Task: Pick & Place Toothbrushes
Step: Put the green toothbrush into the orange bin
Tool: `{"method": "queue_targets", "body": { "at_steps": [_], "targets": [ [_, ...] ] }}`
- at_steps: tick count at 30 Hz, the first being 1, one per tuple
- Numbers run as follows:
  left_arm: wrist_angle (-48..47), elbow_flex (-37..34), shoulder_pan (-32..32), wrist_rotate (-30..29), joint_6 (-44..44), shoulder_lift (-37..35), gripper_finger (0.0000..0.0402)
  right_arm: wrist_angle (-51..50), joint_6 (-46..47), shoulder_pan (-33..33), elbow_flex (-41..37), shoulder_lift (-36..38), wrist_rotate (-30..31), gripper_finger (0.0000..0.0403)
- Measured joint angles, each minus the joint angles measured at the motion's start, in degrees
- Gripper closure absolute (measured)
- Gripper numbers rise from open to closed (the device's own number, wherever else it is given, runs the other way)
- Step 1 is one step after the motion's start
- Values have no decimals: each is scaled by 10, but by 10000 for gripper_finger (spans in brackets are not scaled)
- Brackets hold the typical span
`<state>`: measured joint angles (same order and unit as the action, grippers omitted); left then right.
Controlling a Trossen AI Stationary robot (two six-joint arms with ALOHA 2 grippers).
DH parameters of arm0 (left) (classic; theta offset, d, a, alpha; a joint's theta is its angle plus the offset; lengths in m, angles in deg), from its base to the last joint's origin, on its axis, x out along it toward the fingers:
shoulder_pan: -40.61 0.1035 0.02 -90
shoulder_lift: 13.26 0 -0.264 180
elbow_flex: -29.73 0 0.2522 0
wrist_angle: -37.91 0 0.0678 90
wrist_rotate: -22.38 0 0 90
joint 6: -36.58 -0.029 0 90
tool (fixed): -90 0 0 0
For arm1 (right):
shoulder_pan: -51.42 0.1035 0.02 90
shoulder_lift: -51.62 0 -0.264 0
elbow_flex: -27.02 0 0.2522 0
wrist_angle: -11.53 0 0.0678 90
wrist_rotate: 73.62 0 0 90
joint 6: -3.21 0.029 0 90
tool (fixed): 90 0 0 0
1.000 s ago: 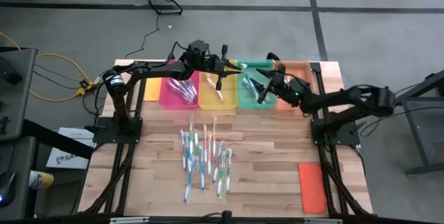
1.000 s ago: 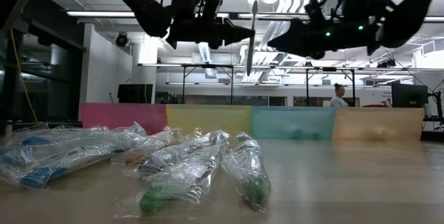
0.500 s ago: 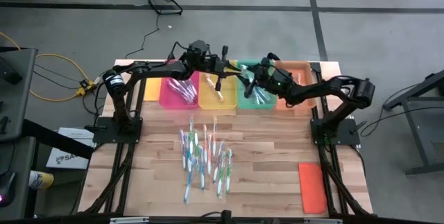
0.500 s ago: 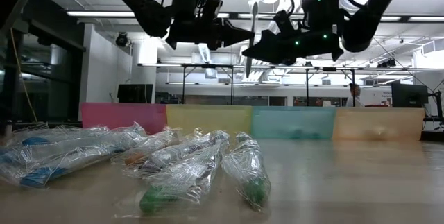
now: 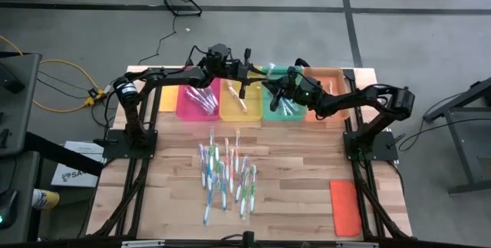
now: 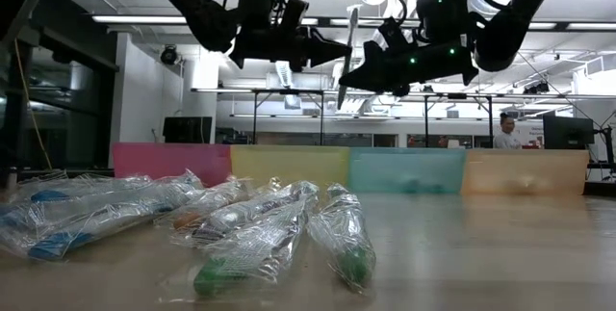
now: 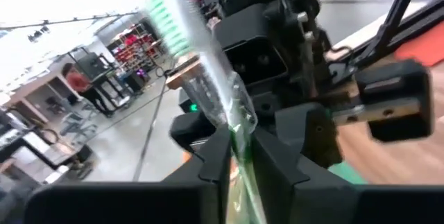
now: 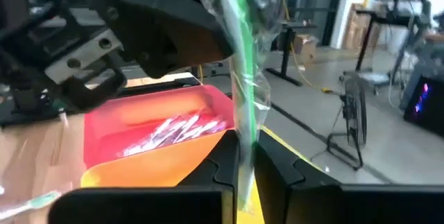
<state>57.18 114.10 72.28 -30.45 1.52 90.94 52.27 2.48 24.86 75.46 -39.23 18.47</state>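
Handover step: wrapped green toothbrush [image 6: 345, 56] hangs upright high above the far trays, between left hand [image 6: 337, 49] and right hand [image 6: 352, 75], both closed on it; next, judging by this, left lets go and right lowers it into green tray [image 5: 270, 110].

Toothbrushes [image 5: 225, 173] lie in crinkled glossy clear plastic wrap on the matt pale wooden table [image 5: 307, 179].
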Motion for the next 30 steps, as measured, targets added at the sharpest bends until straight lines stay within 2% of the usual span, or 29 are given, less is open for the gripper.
{"method": "queue_targets", "body": {
  "at_steps": [3, 6, 11, 16, 20, 25, 30],
  "targets": [
    [-12, 0, 9, 3, -27, -4, 311, -35, 26, -1, 0, 10, 32, 384],
    [-54, 0, 23, 9, -49, -22, 264, -100, 31, -2, 0, 49, 82, 384],
    [-171, 0, 60, 5, -72, -58, 214, -304, 114, -8, 1, 165, 141, 384],
    [-270, 0, 88, -2, -104, -89, 209, -615, 265, -30, 23, 288, 156, 384],
    [-318, 0, 94, -22, -147, -96, 208, -797, 357, -43, 42, 340, 164, 384],
    [-345, -1, 97, -29, -172, -96, 208, -964, 423, -84, 51, 340, 164, 384],
    [-379, -1, 96, -28, -187, -97, 208, -1023, 439, -127, 52, 314, 169, 383]
  ]
}}
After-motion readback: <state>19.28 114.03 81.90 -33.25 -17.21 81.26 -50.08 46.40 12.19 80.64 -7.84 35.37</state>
